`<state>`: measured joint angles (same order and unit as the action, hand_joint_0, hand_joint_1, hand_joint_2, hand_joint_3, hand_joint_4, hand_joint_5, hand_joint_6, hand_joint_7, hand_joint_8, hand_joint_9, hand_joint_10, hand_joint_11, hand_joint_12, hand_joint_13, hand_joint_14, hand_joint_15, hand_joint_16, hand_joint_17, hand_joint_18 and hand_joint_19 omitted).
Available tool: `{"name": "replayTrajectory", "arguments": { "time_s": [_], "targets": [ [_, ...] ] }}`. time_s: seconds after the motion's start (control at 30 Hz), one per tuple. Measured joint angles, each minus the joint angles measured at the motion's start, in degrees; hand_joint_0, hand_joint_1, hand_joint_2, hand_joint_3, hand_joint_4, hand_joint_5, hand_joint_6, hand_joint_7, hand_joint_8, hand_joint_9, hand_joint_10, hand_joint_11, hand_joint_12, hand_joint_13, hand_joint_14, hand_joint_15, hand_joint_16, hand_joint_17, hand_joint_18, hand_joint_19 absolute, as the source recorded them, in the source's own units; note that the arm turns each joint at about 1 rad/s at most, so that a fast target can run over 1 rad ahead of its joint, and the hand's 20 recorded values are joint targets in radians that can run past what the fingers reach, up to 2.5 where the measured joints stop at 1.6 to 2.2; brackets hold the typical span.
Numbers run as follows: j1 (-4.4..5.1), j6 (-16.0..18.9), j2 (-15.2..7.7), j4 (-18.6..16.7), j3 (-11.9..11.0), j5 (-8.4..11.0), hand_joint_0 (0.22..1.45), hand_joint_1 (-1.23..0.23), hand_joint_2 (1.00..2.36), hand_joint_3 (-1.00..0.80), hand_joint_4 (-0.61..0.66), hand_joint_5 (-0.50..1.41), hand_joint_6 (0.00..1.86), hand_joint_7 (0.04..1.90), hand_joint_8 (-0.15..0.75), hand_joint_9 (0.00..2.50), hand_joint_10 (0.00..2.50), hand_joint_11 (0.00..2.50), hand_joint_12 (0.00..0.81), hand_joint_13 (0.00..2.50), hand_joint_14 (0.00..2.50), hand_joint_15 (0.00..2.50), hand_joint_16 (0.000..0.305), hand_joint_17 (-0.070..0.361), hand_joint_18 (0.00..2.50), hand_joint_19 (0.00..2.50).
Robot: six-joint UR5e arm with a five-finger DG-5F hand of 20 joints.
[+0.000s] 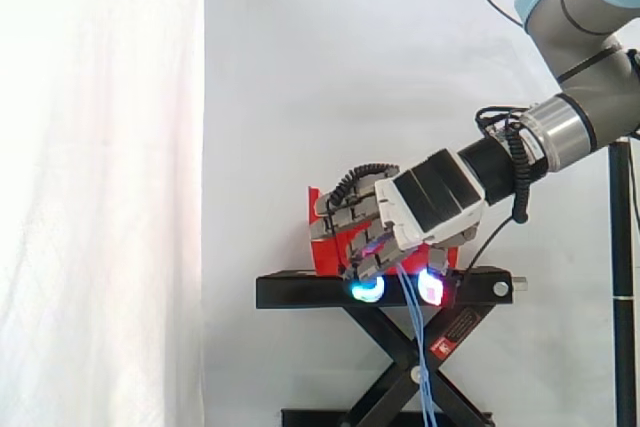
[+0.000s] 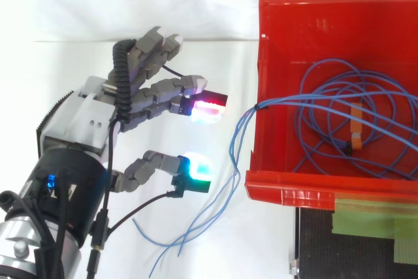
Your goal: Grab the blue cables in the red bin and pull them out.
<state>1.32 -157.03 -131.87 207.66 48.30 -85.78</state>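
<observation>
Top view: robot hand (image 2: 88, 119) at left of frame, fingers spread, gripping nothing; blue cables (image 2: 261, 105) coil inside the red bin (image 2: 281, 17) at right; loose strands spill over its left wall, likely the easiest grasp.

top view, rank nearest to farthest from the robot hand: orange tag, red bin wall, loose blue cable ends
1. loose blue cable ends, outside the bin
2. red bin wall, left side
3. orange tag, inside the bin

Red bin (image 2: 287, 191), 3 o'clock: blue cables (image 2: 281, 101) coiled inside, ends spilling over its 9 o'clock wall. Robot hand (image 2: 91, 117), 9 o'clock, fingers relaxed, near the spilled ends.
</observation>
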Motion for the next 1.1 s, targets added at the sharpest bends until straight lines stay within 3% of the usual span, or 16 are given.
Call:
{"name": "replayTrajectory", "arguments": {
  "time_s": [0.4,0.67,1.1],
  "targets": [
    [-0.21,-0.73,-0.01,-0.75,0.39,-1.15,0.64,-0.97,1.00,-1.00,0.22,0.82,0.01,0.67,0.300,0.73,0.01,0.27,0.408,0.34,0.00,0.07,0.064,0.144,0.28,0.09],
    [-0.68,-3.94,0.02,-2.56,1.64,-3.06,0.64,-0.97,1.00,-1.00,0.16,0.85,0.02,0.65,0.294,0.73,0.01,0.24,0.406,0.34,0.00,0.06,0.063,0.143,0.28,0.09],
    [-1.79,-7.31,0.03,-2.88,2.26,-4.87,0.65,-0.99,1.00,-1.00,0.19,0.82,0.02,0.57,0.289,0.73,0.01,0.24,0.400,0.34,0.00,0.06,0.062,0.140,0.28,0.10]
  ]
}}
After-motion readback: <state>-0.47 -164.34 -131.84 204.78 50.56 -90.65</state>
